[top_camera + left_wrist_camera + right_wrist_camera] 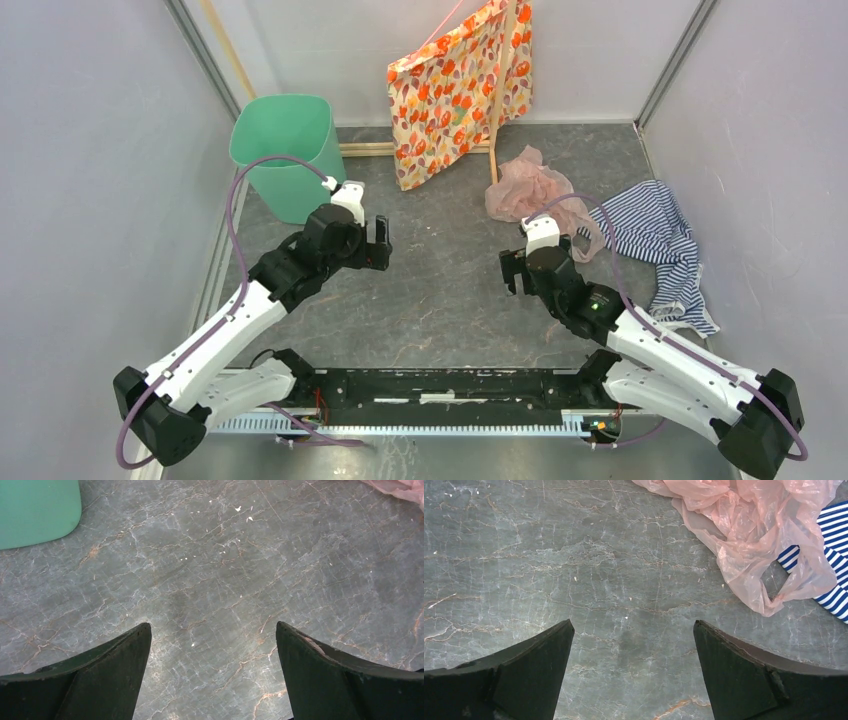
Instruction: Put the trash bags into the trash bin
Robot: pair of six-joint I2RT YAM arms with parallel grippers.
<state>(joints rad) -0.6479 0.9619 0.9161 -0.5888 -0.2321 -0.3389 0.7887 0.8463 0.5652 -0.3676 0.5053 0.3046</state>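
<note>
The mint-green trash bin (283, 150) stands upright at the back left; its base shows in the left wrist view (37, 510). A crumpled pink plastic trash bag (530, 190) lies on the grey floor at the back right; it also shows in the right wrist view (749, 535) and a corner of it in the left wrist view (400, 487). My left gripper (378, 245) is open and empty just right of the bin, above bare floor (212, 625). My right gripper (512, 268) is open and empty (633, 622), just near and left of the pink bag.
An orange floral-patterned cloth hangs behind a wooden stick (498, 100) at the back wall. A blue-and-white striped cloth (660, 245) lies right of the pink bag, partly under it (831, 555). Grey walls enclose the floor on three sides.
</note>
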